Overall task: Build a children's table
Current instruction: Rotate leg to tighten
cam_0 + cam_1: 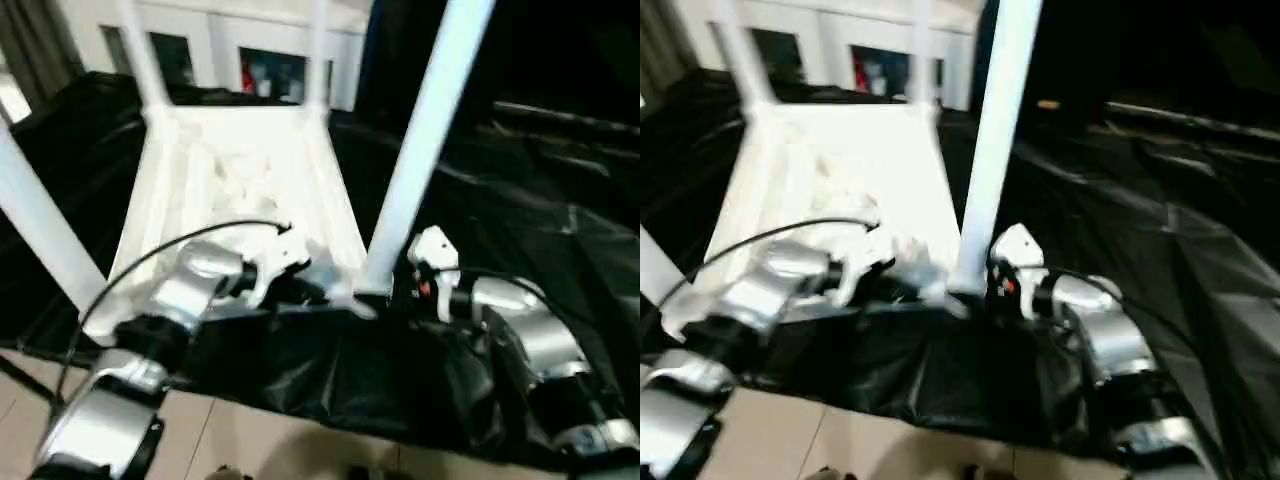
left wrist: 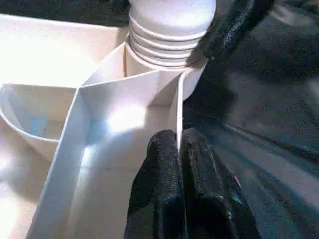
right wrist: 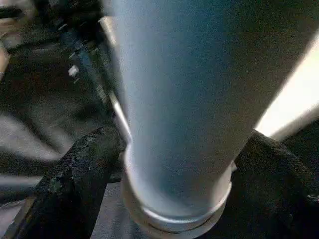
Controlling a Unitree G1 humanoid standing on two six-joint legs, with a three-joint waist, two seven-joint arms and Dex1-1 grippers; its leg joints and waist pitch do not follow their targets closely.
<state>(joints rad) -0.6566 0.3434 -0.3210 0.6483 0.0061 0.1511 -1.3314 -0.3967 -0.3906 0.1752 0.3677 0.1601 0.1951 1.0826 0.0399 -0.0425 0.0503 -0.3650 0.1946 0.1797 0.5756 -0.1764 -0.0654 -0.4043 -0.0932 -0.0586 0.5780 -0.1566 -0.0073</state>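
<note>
The children's table lies upside down on black cloth, its white ribbed top (image 1: 240, 170) facing up. Legs stand in its corner sockets: the near right leg (image 1: 420, 150), a near left one (image 1: 40, 230) and two at the far corners (image 1: 140, 50). My left gripper (image 2: 179, 144) is shut on the thin rim wall of the top, just beside the near right socket, where the leg's threaded end (image 2: 169, 30) sits. My right gripper (image 3: 179, 164) straddles that leg's base, open, one black finger (image 3: 89, 164) on each side of the tube.
Crumpled black cloth (image 1: 520, 200) covers the work surface and hangs over its near edge. Light tiled floor (image 1: 250, 440) shows below. A black cable (image 1: 150, 260) arcs over my left forearm. A white wall with dark panes stands behind the table.
</note>
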